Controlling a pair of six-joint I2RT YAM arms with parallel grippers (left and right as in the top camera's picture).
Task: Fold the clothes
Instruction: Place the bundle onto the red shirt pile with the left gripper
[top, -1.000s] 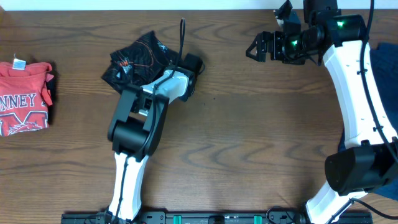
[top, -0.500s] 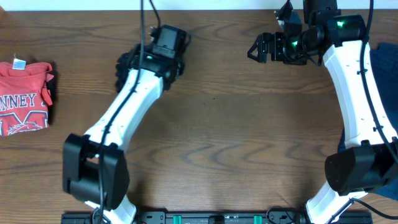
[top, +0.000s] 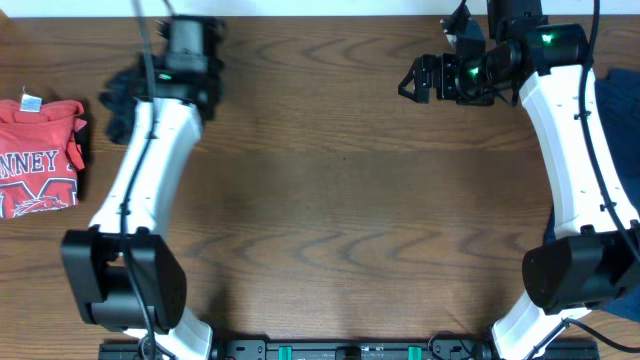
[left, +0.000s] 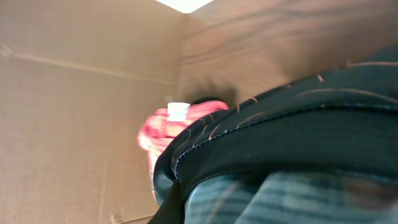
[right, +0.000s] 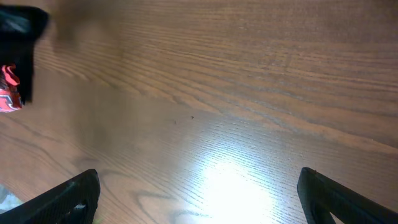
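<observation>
left arm (top: 150, 170): base at the 7 o'clock edge, stretched almost straight toward 11 o'clock, wrist block up at the far edge of the surface (top: 340, 200).
left tool (top: 150, 82): under the wrist block and not visible from overhead. Clamped tight on the black jersey (top: 122, 88). Cloth covers the fingers in the wrist view.
black jersey: held up at 10 o'clock above the surface, sticking out on the 9 o'clock side of the left wrist, partly under the arm. In the left wrist view it fills the lower right right against the lens, showing a stitched hem and thin pale lines. Can't tell if any of it rests on the wood.
red shirt (top: 40, 155): folded flat at the 9 o'clock edge, white tag (top: 30, 102) at its top. It lies just beside the jersey bunch. Can't tell if they touch.
right arm (top: 565, 150): base at 5 o'clock, upper link rising toward 1 o'clock, then bent at the elbow so the forearm points toward 9 o'clock.
right tool (top: 412, 78): at 1 o'clock, spread wide, holding nothing. Its fingers (right: 68, 199) sit at both bottom corners of the wrist view with bare wood between them.
separation: the tools are well apart.
blue cloth (top: 620, 110): at the 3 o'clock edge behind the right arm, mostly cut off.
</observation>
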